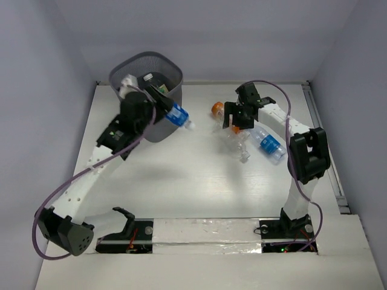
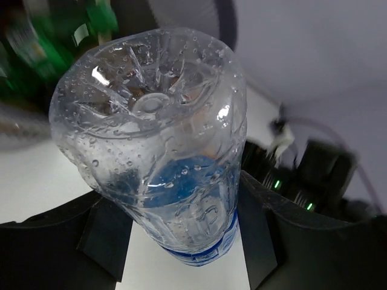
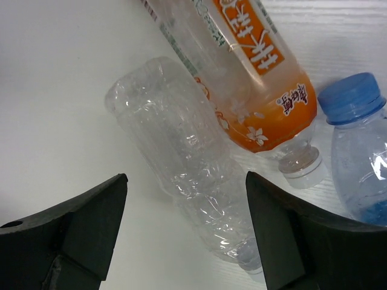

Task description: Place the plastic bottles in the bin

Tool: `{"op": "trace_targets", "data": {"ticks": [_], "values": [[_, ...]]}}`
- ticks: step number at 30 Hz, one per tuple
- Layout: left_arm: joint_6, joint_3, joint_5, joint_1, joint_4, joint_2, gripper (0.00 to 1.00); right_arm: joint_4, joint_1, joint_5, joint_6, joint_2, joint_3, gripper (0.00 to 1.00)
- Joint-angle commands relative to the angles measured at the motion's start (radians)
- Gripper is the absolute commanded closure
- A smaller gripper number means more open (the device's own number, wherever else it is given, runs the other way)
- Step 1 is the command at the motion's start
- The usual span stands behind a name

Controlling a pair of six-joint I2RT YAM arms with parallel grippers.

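The dark mesh bin (image 1: 172, 65) stands at the far left, with bottles inside it. My left gripper (image 1: 164, 109) is shut on a clear, blue-labelled plastic bottle (image 1: 178, 115) held in the air by the bin's near right side. In the left wrist view this bottle (image 2: 151, 121) fills the frame base-first between the fingers (image 2: 181, 238). My right gripper (image 1: 237, 116) hangs open over three bottles lying on the table. A clear unlabelled bottle (image 3: 193, 169) lies between its spread fingers (image 3: 186, 181). An orange-labelled bottle (image 3: 254, 78) and a blue-capped bottle (image 3: 357, 133) lie beside it.
Blurred green bottles (image 2: 54, 42) show inside the bin in the left wrist view. A raised rail (image 1: 326, 145) runs along the table's right edge. Grey walls close in the left, back and right sides.
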Motion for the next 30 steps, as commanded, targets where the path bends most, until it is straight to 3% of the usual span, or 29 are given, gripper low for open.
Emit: {"op": "trace_targets", "data": {"ticks": [1,8,12,22,24,28,30], "values": [[0.114,0.175,0.085,0.123,0.029,-0.036,0.45,-0.031,0.002,-0.038,-0.041,-0.020,0.015,0.15],[0.172,0.440,0.148,0.322,0.027,0.072,0.45,0.008,0.037,-0.032,-0.031,-0.031,-0.095,0.15],[0.229,0.605,0.095,0.353,-0.008,0.185,0.45,0.029,0.090,-0.005,-0.021,-0.029,-0.147,0.16],[0.375,0.686,-0.033,0.366,-0.042,0.349,0.45,0.071,0.178,0.046,0.012,-0.028,-0.204,0.12],[0.392,0.658,-0.050,0.366,-0.035,0.366,0.45,0.075,0.178,0.043,0.013,-0.038,-0.204,0.18],[0.421,0.586,-0.065,0.366,-0.003,0.365,0.45,0.098,0.178,0.034,0.015,-0.095,-0.207,0.49],[0.433,0.546,-0.079,0.366,0.010,0.356,0.44,0.097,0.187,0.041,0.015,-0.126,-0.195,0.54]]}}
